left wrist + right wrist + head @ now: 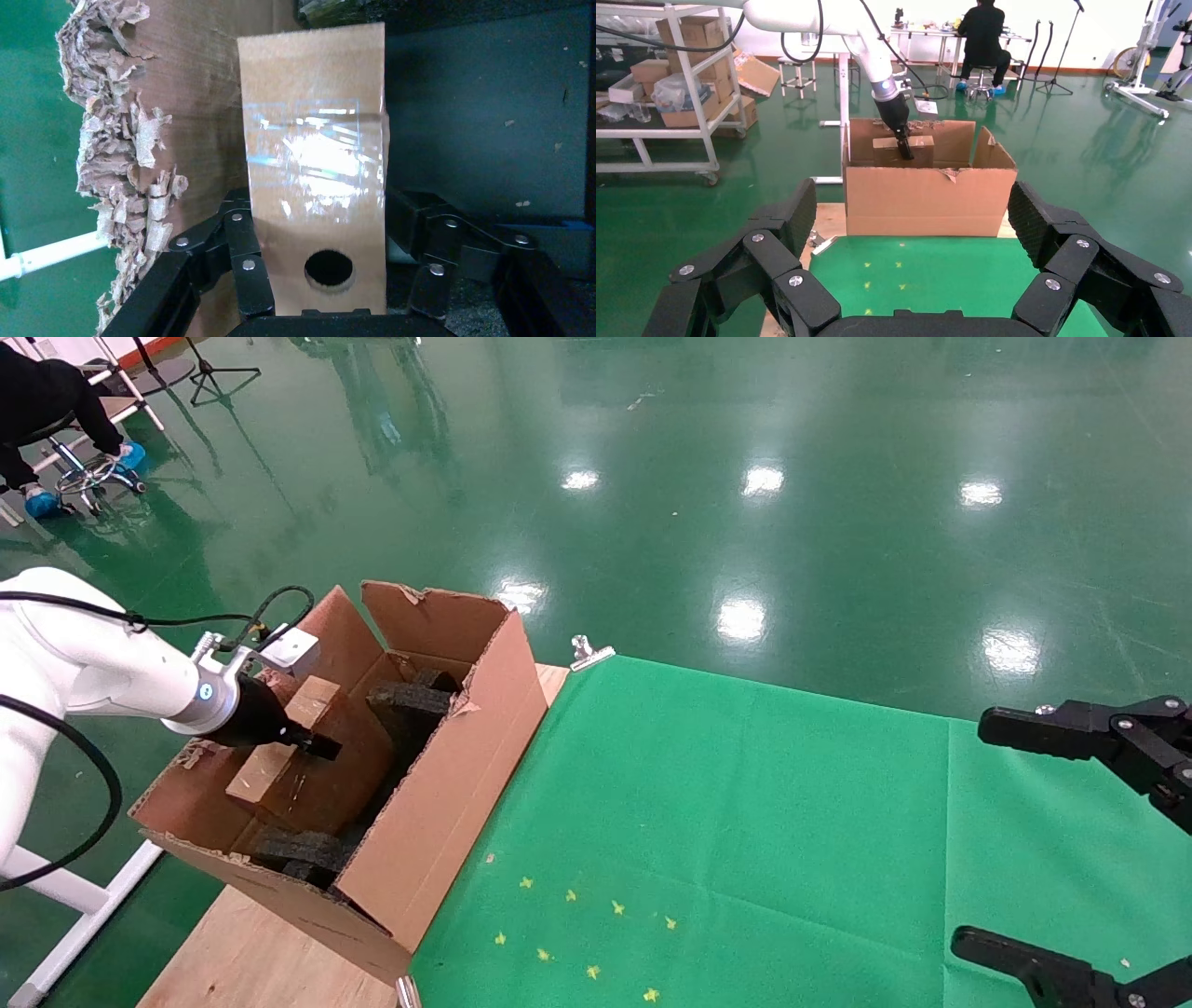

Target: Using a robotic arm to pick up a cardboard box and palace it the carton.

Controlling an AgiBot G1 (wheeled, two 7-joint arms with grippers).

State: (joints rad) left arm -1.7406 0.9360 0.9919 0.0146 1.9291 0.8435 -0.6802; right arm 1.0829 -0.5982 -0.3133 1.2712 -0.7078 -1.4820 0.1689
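Note:
The slim taped cardboard box (279,747), with a round hole in one face (313,140), is tilted inside the large torn-rimmed carton (447,775). The white-sleeved left arm reaches into the carton from the left. Its gripper (318,745) is opening around the box, one finger on each long side (316,207). Black foam blocks (410,700) lie in the carton under and beside the box. The right wrist view shows the carton (926,203) with the box (888,149) above its rim. The all-black right gripper (973,831) is open and empty at the right, over the green cloth.
The carton stands on a wooden board (251,961) at the left edge of the green cloth (726,822). Small yellow marks (577,933) dot the cloth. A metal clip (589,652) holds its far corner. A seated person (47,402) and shelving (673,84) stand farther off.

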